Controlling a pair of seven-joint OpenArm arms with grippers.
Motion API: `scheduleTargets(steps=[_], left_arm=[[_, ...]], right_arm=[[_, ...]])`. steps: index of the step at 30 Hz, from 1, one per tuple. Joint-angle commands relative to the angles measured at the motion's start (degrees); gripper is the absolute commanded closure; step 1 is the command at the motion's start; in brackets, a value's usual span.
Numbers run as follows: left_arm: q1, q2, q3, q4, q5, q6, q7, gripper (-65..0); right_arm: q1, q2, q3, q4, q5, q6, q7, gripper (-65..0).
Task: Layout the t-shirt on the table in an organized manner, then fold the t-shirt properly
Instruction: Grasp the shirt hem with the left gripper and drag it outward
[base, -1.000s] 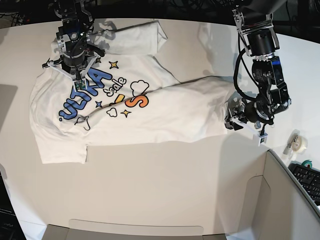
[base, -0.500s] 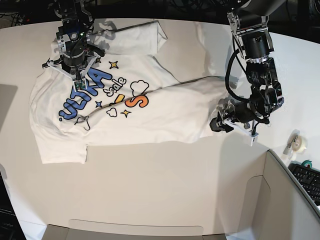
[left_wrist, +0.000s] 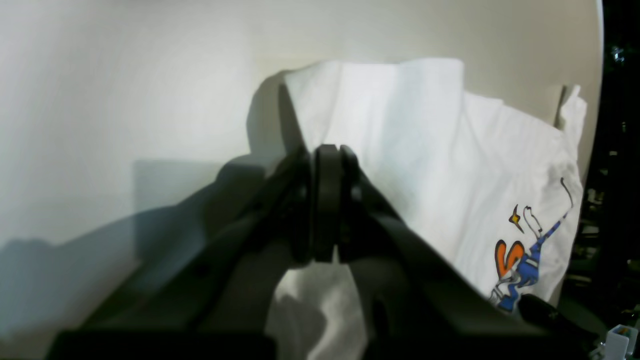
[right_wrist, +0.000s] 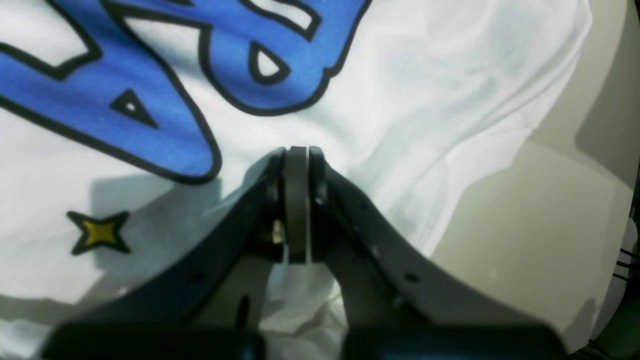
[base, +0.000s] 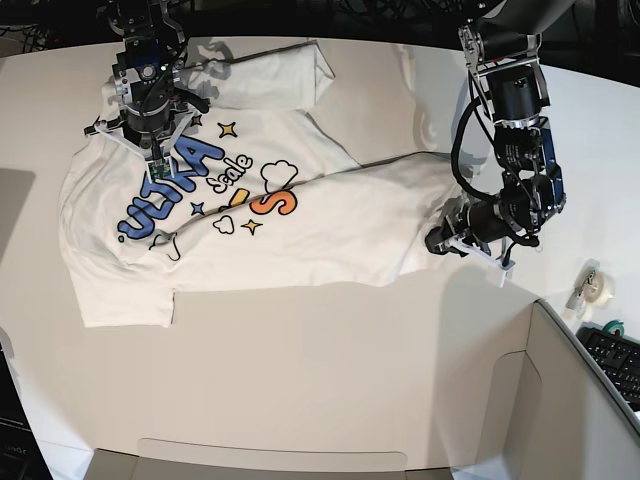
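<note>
On the wide off-white table (base: 330, 360), a white t-shirt (base: 330, 225) lies spread across the far half, printed side up, with blue, orange and yellow letters, clouds and stars showing. One sleeve is folded over near the far edge, and the body runs crosswise toward the arm on the viewer's right.

Compared with a second ago, the left claw (base: 440, 243), seen on the right of the overhead view, has slid a little inward at the shirt's near-right edge. Its jaws stood apart then; now the left wrist view shows them pressed together, with white cloth bunched up directly beyond the tips and more cloth under them. It appears to pinch the hem, though the cloth between the pads is not plainly visible. The shirt's edge has pulled back slightly there, leaving a small notch by the claw.

The right claw (base: 152, 155), on the overhead view's left, has not moved. It hovers well above the shirt's chest beside the blue letters, jaws closed tight. Its wrist view shows the tips over the white fabric just below a blue letter, near a yellow star; whether any cloth is caught between them cannot be told.
</note>
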Motion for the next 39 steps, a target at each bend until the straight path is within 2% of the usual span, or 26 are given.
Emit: scheduleTargets(steps=[1,12,17,21,26,34,39], left_arm=[[-1.1,-0.3,0.3,0.3,1.2,0.5,0.6,-0.5],[-10.1,0.1,0.3,5.0,1.2,0.5,1.2,-0.5],[-14.9,0.3,2.0,4.3,1.5,0.5,-1.2,-0.6],[-17.7,-0.1,9.2,0.7,1.6,0.6,-6.2,-0.6],[-21.9,0.0,15.6,-8.5,1.6,0.7,-15.0,-0.6],[-30.5,0.3,25.5,-22.2,1.6,0.8,-29.1,-0.6],[-33.7,1.4,26.8,-24.7,1.5,0.9,-33.0,-0.7]], right_arm=[[-0.9,0.1,-0.1,-0.4,1.8,0.5,-3.6,0.0],[-1.5,0.2,-0.2,-0.4,1.8,0.5,-3.9,0.0],[-2.1,0.5,-0.2,-0.4,1.8,0.5,-3.9,0.0],[-2.9,0.6,-0.2,-0.4,1.8,0.5,-4.0,0.0],[-3.6,1.3,-0.2,-0.2,1.8,0.5,-6.1,0.0],[-4.5,1.8,-0.2,-0.2,1.8,0.5,-6.2,0.0],[-5.0,2.6,-0.3,-0.2,1.8,0.5,-6.2,0.0]])
